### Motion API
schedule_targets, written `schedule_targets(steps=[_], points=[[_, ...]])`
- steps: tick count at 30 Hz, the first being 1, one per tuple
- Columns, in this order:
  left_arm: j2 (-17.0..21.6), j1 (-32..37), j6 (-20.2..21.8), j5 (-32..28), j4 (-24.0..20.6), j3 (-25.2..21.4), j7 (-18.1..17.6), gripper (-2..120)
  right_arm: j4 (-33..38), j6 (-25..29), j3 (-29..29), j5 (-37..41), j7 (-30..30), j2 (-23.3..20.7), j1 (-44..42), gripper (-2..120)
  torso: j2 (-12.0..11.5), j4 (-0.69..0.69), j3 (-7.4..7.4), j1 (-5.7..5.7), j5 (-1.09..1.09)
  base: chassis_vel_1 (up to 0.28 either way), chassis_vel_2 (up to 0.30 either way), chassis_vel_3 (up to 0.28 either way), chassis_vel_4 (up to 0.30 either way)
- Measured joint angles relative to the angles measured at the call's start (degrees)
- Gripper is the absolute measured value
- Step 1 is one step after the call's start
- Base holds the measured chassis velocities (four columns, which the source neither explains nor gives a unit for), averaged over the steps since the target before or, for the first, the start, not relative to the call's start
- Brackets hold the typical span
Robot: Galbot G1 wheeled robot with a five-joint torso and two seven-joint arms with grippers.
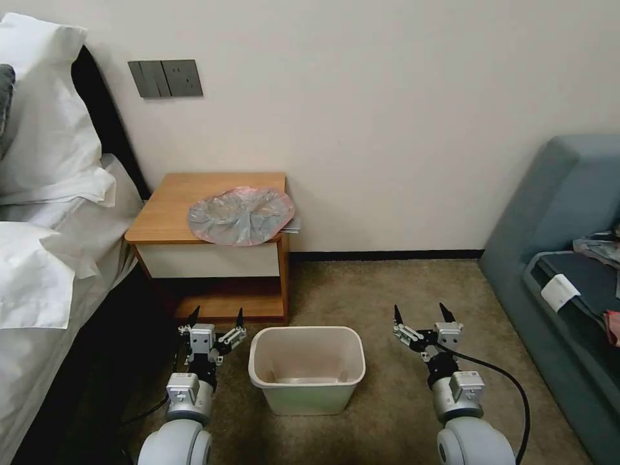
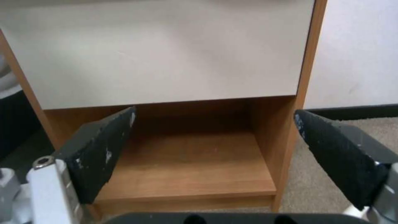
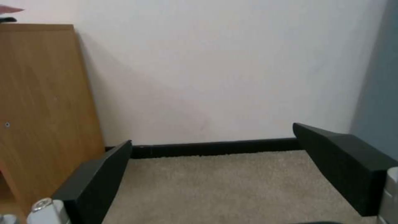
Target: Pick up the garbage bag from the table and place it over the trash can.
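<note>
While the crinkly grey plastic garbage bag with its pink rim point(image 1: 241, 215) lies untouched on the orange-brown wooden surface point(image 1: 169, 213), I hold the left tool point(image 1: 216, 316) and right tool point(image 1: 420, 314) spread wide, flanking the cream plastic trash can point(image 1: 307, 367); reaching up comes next, I judge.

Landmark: the trash can point(image 1: 307, 368), which stands on open carpet point(image 1: 394, 290) with its mouth uncovered. Bare carpet runs between it and the wall point(image 1: 387, 116) behind. Left of it and further back, the table point(image 1: 165, 223) blocks the way low down, but the space above its top is free apart from the garbage bag point(image 1: 240, 215) lying there. Further left, the bed point(image 1: 45, 258) closes that side. Well to the right of the can, the sofa point(image 1: 555, 219) bounds the floor.

The left gripper point(image 1: 216, 316) hangs spread just left of the can, facing the table's lower shelf point(image 2: 186, 165); the right gripper point(image 1: 420, 315) hangs spread to its right, over clear carpet.
</note>
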Motion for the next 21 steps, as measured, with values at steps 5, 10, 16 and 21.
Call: schedule_targets(steps=[5,10,16,21], points=[[0.0,0.0,0.0,0.0,0.0,0.0,0.0,100,0.0,0.0,0.0,0.0,0.0,0.0,0.0,100,0.0,0.0,0.0,0.0,0.0,0.0,0.0,0.0,0.0],[0.0,0.0,0.0,0.0,0.0,0.0,0.0,100,0.0,0.0,0.0,0.0,0.0,0.0,0.0,100,0.0,0.0,0.0,0.0,0.0,0.0,0.0,0.0,0.0],[0.0,0.0,0.0,0.0,0.0,0.0,0.0,100,0.0,0.0,0.0,0.0,0.0,0.0,0.0,100,0.0,0.0,0.0,0.0,0.0,0.0,0.0,0.0,0.0],[0.0,0.0,0.0,0.0,0.0,0.0,0.0,100,0.0,0.0,0.0,0.0,0.0,0.0,0.0,100,0.0,0.0,0.0,0.0,0.0,0.0,0.0,0.0,0.0]])
